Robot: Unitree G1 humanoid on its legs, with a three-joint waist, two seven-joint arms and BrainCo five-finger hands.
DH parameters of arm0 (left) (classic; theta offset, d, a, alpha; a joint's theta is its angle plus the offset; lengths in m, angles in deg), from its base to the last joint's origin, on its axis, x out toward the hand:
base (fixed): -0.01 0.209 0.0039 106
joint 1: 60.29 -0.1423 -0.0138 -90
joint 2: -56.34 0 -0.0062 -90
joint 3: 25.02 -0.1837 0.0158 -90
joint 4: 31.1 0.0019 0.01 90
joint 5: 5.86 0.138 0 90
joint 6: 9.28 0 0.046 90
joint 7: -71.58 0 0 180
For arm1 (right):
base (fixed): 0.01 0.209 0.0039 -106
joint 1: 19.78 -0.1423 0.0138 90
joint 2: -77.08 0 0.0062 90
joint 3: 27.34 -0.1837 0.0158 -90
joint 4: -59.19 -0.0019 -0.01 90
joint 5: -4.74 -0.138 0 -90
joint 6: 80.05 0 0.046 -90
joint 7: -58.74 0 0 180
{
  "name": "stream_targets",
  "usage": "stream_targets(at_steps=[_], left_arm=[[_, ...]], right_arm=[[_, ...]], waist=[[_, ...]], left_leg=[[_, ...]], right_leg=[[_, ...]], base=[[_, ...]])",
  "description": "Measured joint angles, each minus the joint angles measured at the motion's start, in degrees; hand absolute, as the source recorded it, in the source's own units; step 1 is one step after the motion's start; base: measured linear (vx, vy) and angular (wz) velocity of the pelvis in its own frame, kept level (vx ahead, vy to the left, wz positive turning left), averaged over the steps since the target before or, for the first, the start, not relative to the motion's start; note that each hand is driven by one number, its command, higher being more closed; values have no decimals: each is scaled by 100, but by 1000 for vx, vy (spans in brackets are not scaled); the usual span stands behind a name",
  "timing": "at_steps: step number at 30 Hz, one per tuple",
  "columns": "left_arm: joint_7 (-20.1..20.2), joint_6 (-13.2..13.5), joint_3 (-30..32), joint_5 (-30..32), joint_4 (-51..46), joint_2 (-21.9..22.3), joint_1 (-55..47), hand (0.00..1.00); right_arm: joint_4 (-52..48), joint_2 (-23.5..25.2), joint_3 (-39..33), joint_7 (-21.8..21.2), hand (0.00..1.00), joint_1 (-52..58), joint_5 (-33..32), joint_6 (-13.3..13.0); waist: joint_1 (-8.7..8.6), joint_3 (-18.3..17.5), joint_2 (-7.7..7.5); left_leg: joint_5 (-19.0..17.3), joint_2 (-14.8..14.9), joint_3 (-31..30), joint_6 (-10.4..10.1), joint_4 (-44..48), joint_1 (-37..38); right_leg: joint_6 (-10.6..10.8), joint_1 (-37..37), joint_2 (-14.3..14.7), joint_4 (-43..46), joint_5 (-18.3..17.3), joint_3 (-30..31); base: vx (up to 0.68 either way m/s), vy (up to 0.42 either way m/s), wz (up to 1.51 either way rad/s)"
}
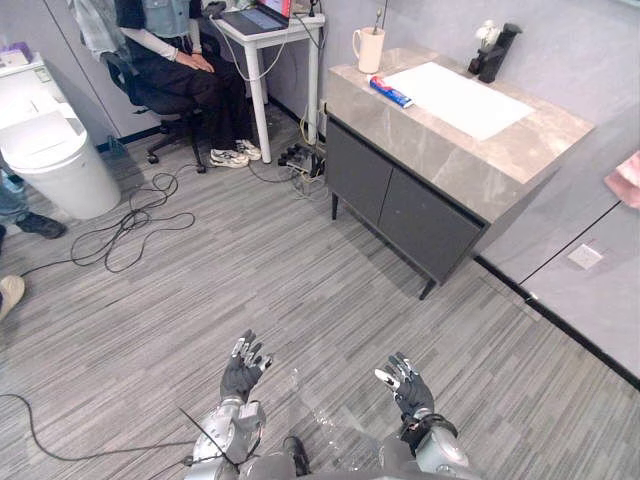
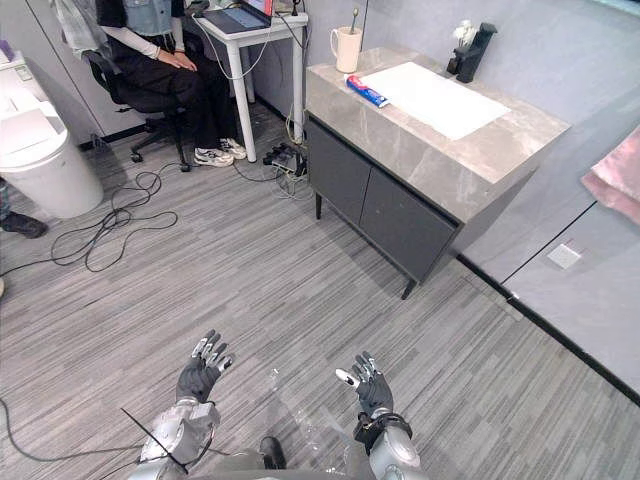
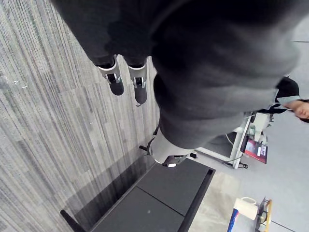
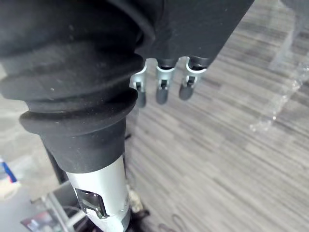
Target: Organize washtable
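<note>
The washtable [image 1: 520,150] is a marble-topped dark cabinet at the upper right, with a white basin [image 1: 457,98] set in it. A toothpaste tube [image 1: 392,93] lies on the top beside the basin. A cream mug [image 1: 369,48] with a toothbrush stands at the far corner. A black faucet [image 1: 492,52] rises behind the basin. My left hand [image 1: 243,368] and right hand [image 1: 405,385] hover low over the floor, well short of the cabinet. Both are open and hold nothing.
A person [image 1: 180,60] sits on an office chair by a white desk [image 1: 270,30] with a laptop. A white toilet [image 1: 50,150] stands at the left. Cables [image 1: 130,225] loop across the grey plank floor. A pink cloth [image 1: 625,180] hangs at the right edge.
</note>
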Motion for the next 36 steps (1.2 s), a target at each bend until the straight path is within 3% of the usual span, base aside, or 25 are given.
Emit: stream_targets(at_steps=[2,3,4,7,8,10,11,13,14,15,17,19,21,22,23,24,25,27,30,36], left_arm=[[50,-49,-193,142,-43,3,120,0],[61,-64,-257,191,-28,11,134,0],[123,-80,-298,218,-29,185,246,0],[144,-82,-337,233,-20,386,180,0],[151,-80,-393,255,-21,461,144,0],[162,-78,-362,316,-18,567,118,0],[186,-82,-316,315,-17,614,81,0],[262,-95,-279,315,-11,685,-4,0],[260,-104,-192,360,11,719,-2,0],[259,-98,-95,376,50,712,-2,0],[250,-97,-31,382,92,718,5,0],[246,-86,18,362,100,655,-6,0],[247,-74,39,353,78,570,-8,0],[242,-54,83,352,68,575,-8,0],[242,-50,89,337,75,625,-12,0],[243,-47,80,335,73,679,-17,0],[238,-41,76,319,45,588,1,0],[244,-17,88,297,-224,425,-83,0],[252,24,74,312,-597,323,-267,0],[249,46,52,355,-652,307,-283,0]], right_arm=[[-48,-47,-49,-29,0,3,-132,-12],[-48,-63,-101,-36,0,1,-142,-13],[-61,-78,-174,-38,0,33,-195,-27],[-69,-175,-199,-42,0,79,-196,-35],[-106,-199,-201,-43,0,150,-196,-44],[-275,-209,-182,-42,0,269,-190,-41],[-505,-212,-157,-42,0,320,-192,-43],[-813,-281,-150,-52,0,386,-197,-56],[-953,-256,-117,-52,0,379,-199,-64],[-990,-252,-96,-56,0,310,-196,-97],[-989,-234,-117,-36,0,270,-193,-110],[-964,-260,-129,-37,0,63,-195,-119],[-944,-269,-134,-44,0,-112,-193,-140],[-893,-291,-170,-45,0,-214,-191,-170],[-784,-353,-251,-44,0,-298,-184,-201],[-729,-412,-312,-44,0,-301,-184,-223],[-364,-300,-510,-22,0,-337,-182,-219],[-283,-201,-564,-37,0,-177,-185,-220],[-127,-158,-613,-30,0,-106,-182,-223],[166,-150,-595,65,0,-122,75,-228]], waist=[[-45,-49,-241],[-63,-52,-259],[-107,-59,-245],[-134,-82,-42],[-143,-152,75],[-103,-147,270],[-100,-152,381],[31,-213,511],[154,-206,494],[236,-149,408],[346,-155,425],[496,-106,307],[505,-97,171],[490,-93,166],[483,-129,301],[480,-165,434],[427,-229,167],[311,-285,18],[250,-285,16],[167,-280,34]], left_leg=[[-30,-193,91,-40,-143,94],[-26,-265,63,-48,-215,129],[-17,-318,-128,-227,-187,191],[-289,-137,-220,-491,-46,403],[-398,32,-276,-579,259,420],[-404,447,-629,-622,1744,206],[-323,641,-922,-628,2707,-108],[356,799,-1311,-430,3887,-554],[1191,789,-1414,-302,4419,-746],[1132,763,-1519,-304,4957,-991],[616,665,-1817,-211,5170,-1231],[59,393,-2163,-228,4195,-1231],[-118,74,-2586,-311,2819,-1140],[-78,-80,-2959,-383,1756,-982],[253,-44,-3199,-714,738,-837],[699,9,-3273,-922,365,-810],[700,-117,-3050,-1085,385,-762],[744,-240,-2848,-1019,213,-703],[834,-201,-2491,-887,-51,-519],[1056,-158,-2170,-700,-623,-183]], right_leg=[[-198,38,31,-1098,135,-543],[-366,47,-24,-1150,287,-599],[-435,83,-148,-1136,359,-926],[-571,339,-127,-1087,488,-1278],[-711,477,-54,-1102,388,-1438],[-828,765,235,-1090,206,-1445],[-924,947,411,-1006,134,-1415],[-1065,1107,621,-929,32,-1194],[-1134,1351,655,-1001,-10,-907],[-1173,1585,650,-1084,-32,-593],[-1180,1871,640,-1214,-37,-81],[-1171,2045,483,-1246,-42,496],[-1040,2030,309,-1227,-111,754],[-779,2015,217,-1190,-262,949],[-574,2014,244,-1179,-391,1097],[-495,2011,305,-1172,-441,1159],[-397,1987,83,-1150,-487,1309],[-207,1896,-108,-1157,-369,1405],[-41,1725,-139,-1143,-8,1684],[-79,1717,-208,-1252,196,1722]], base=[[201,-98,2],[257,-93,32],[227,-79,36],[314,-116,18],[373,-113,6],[408,-106,-13],[406,-56,-48],[406,4,-81],[430,95,-115],[499,143,-111],[373,156,-109],[321,213,-138],[250,221,-114],[249,266,-129],[237,318,-115],[270,394,-91],[226,332,-50],[189,302,-34],[71,207,-55],[-21,25,-29]])
